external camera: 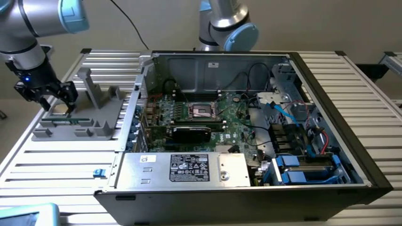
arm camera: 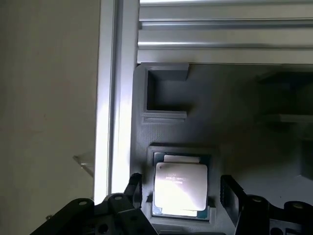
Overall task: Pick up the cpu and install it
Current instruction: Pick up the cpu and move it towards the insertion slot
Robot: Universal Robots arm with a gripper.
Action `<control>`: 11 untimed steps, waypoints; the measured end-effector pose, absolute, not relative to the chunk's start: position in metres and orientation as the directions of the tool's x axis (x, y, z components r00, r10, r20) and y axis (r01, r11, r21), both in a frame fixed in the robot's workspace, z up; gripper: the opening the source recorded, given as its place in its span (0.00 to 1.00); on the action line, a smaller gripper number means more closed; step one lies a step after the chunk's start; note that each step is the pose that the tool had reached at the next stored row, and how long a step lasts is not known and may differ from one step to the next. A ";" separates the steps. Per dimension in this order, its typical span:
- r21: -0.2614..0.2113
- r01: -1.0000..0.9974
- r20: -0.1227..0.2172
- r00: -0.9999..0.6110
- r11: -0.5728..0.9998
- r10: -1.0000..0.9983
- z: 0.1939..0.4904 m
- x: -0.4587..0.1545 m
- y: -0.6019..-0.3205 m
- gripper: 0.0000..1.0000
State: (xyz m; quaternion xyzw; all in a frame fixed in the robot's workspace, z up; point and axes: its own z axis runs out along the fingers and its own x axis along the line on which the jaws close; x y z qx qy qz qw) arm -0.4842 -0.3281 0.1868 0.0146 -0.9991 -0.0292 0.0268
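Claw low over the grey parts holder, at the exterior view's left, beside the open computer case. The cpu lies flat in its pocket in the holder. My jaws stand wide, one finger each side of it. Contact looks absent, though the near edge is too dim to be sure.

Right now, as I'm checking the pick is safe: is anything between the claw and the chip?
Nothing visible. The chip lies bare in its pocket of the grey holder, and the open claw has a finger on either side of it.
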 end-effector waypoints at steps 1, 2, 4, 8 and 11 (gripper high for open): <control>0.059 -0.027 0.053 -0.998 0.998 -0.031 0.187 -0.484 -0.328 0.75; 0.059 -0.027 0.054 -0.998 0.998 -0.031 0.187 -0.484 -0.328 0.75; 0.059 -0.027 0.054 -0.998 0.998 -0.030 0.186 -0.484 -0.328 0.75; 0.059 -0.027 0.055 -0.998 0.998 -0.030 0.184 -0.484 -0.328 0.75; 0.059 -0.024 0.057 -0.998 0.998 -0.027 0.184 -0.484 -0.327 0.75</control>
